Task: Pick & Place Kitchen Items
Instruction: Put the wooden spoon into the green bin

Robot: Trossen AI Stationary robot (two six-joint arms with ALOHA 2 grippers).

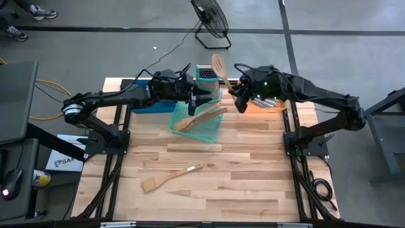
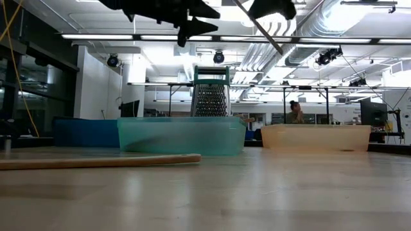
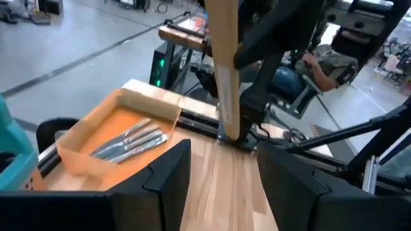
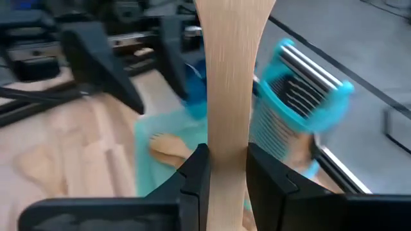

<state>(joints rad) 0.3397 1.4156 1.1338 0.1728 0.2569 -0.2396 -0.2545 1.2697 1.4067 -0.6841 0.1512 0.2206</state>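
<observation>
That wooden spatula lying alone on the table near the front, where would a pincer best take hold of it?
Probably on the slim handle of the wooden spatula, coming straight down from above. It lies flat on the table with open space all round, and the narrow handle suits the pincer better than the broad blade.

Front half of table (image 1: 253, 190) open except one wooden spatula (image 1: 171, 177) lying flat. Back edge crowded: trays, upright grater (image 1: 205, 75), both arms converge over green tray (image 1: 205, 130)
</observation>
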